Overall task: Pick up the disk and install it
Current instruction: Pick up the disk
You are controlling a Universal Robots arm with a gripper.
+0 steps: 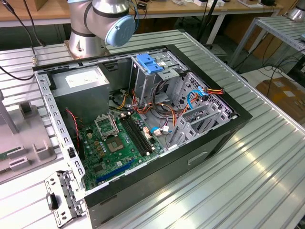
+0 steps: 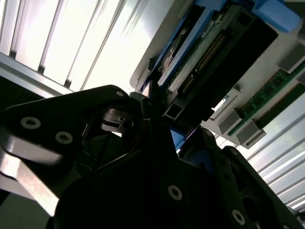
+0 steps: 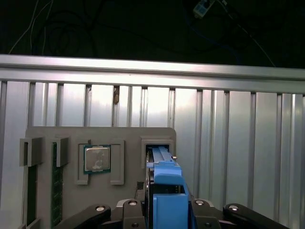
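The flat grey-metal disk (image 3: 167, 191), edged with smooth blue plastic rails, stands on edge in a slot of a matte grey holder tray (image 3: 47, 136). The tray lies on a ribbed aluminium table (image 3: 228, 143), with bare ribs open along one side. The black gripper (image 3: 167, 212) is clenched on the disk, fingers flanking its rail, though the fingertips' contact is partly hidden. In the exterior view an open black computer case (image 1: 214, 143) exposes its drive cage.

The open black computer case (image 1: 190, 143) on the ribbed aluminium table (image 1: 267, 167) is viewed obliquely from above in the exterior view. The grey plastic parts tray (image 3: 128, 138) (image 2: 259, 78) and blue-railed grey metal disk (image 3: 166, 183) (image 2: 205, 52) are shared, close up, by both wrist views.
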